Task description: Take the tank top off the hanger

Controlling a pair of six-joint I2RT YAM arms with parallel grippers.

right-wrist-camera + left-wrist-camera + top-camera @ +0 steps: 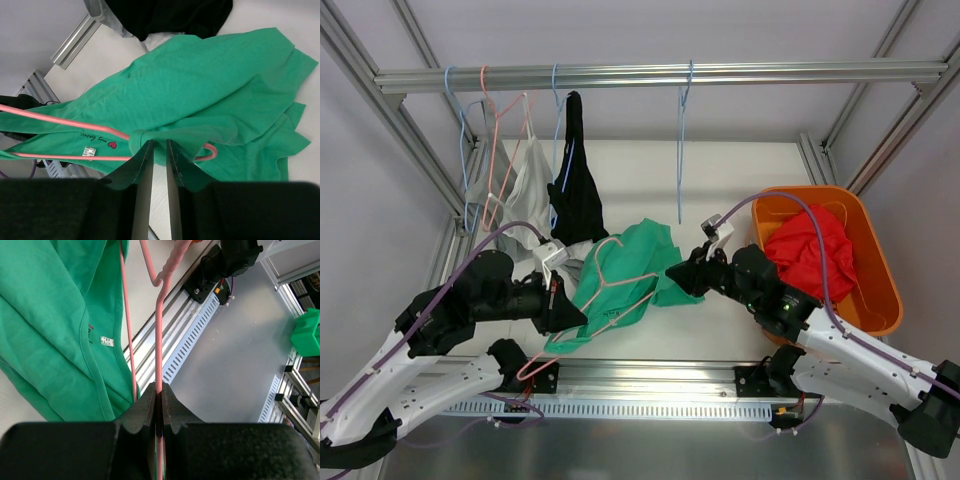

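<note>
Across hanger (159, 340) in left pincer (159, 391) — tank top (200, 90) touches right pincer (159, 146).

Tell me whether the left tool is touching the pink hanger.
Touching. The left wrist view shows the left tool shut on the pink hanger wire, no gap.

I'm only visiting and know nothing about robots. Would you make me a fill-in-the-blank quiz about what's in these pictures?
The left gripper is shut on the ___ hanger.
The tank top on that hanger is ___.
The orange bin holds a ___ garment.
Missing words: pink; green; red.
</note>
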